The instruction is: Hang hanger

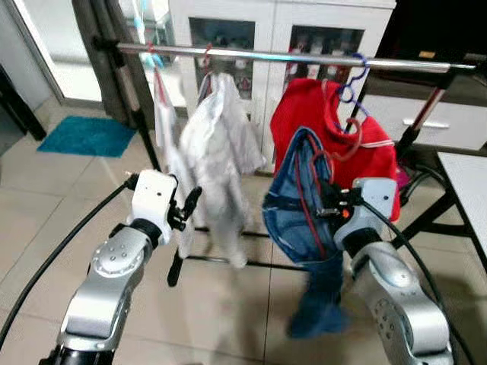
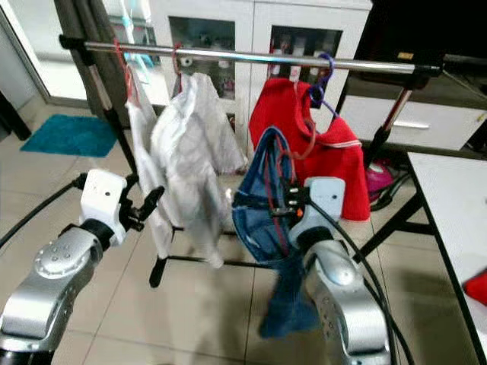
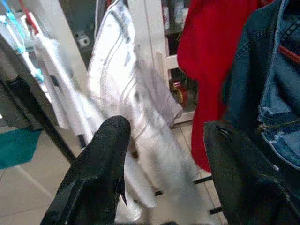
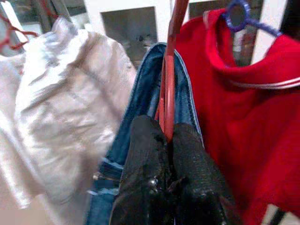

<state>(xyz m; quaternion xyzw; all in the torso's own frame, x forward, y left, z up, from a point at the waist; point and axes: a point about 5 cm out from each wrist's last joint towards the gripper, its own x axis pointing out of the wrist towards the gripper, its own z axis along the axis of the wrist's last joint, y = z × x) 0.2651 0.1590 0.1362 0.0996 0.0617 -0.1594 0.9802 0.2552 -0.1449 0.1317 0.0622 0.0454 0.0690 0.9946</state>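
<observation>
A red wire hanger (image 4: 168,89) carries a blue denim garment (image 1: 293,220). My right gripper (image 4: 164,131) is shut on the hanger's wire and holds it up in front of the red shirt (image 1: 373,152). The hanger's hook (image 1: 351,146) is below the metal rail (image 1: 304,58) and not on it. The red shirt hangs from the rail on a purple hanger (image 1: 351,80). White garments (image 1: 221,144) hang at the rail's left part. My left gripper (image 1: 189,204) is open beside the white garments, with nothing between its fingers (image 3: 110,140).
The rack's black legs (image 1: 426,220) spread over the tiled floor. A white cabinet (image 1: 266,30) stands behind the rack. A teal mat (image 1: 87,135) lies at the far left. A white table (image 1: 468,182) stands on the right with something red (image 2: 478,287) on it.
</observation>
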